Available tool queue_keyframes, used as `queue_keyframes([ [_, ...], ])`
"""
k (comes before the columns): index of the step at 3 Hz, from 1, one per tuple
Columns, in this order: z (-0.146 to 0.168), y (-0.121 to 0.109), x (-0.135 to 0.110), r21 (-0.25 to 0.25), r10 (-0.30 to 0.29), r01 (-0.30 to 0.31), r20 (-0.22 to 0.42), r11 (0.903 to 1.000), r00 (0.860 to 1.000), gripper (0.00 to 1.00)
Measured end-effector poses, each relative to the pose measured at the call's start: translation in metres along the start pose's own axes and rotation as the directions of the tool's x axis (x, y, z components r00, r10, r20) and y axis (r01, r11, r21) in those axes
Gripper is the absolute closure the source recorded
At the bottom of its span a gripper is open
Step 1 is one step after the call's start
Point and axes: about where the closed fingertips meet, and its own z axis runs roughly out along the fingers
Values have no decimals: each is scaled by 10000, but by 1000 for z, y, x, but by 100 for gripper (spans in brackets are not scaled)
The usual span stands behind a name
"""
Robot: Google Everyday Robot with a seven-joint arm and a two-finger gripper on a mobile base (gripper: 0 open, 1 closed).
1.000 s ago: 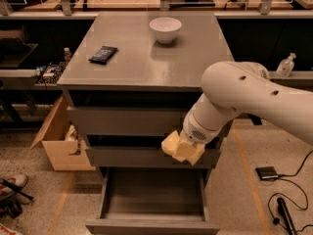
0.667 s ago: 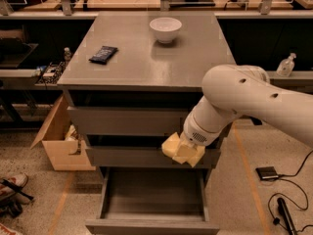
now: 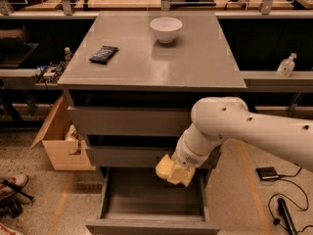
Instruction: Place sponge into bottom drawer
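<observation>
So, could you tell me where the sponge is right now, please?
The sponge is in the gripper, lower centre of the camera view, just above the open bottom drawer, over its right half.

Nothing legible anywhere here. The dark packet near the left edge of the tabletop has pale markings, but no word can be made out. The clear bottle off past the right edge carries no readable label. The cardboard box on the floor to the left has blank flaps. The white arm is unmarked, and its end effector holds the sponge over the open bottom drawer, no print on either.
</observation>
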Motion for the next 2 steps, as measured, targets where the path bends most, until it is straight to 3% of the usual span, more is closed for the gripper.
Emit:
queue_keyframes([
  [2, 74, 15, 15, -615, -497, 532, 567, 9967, 9972, 100],
])
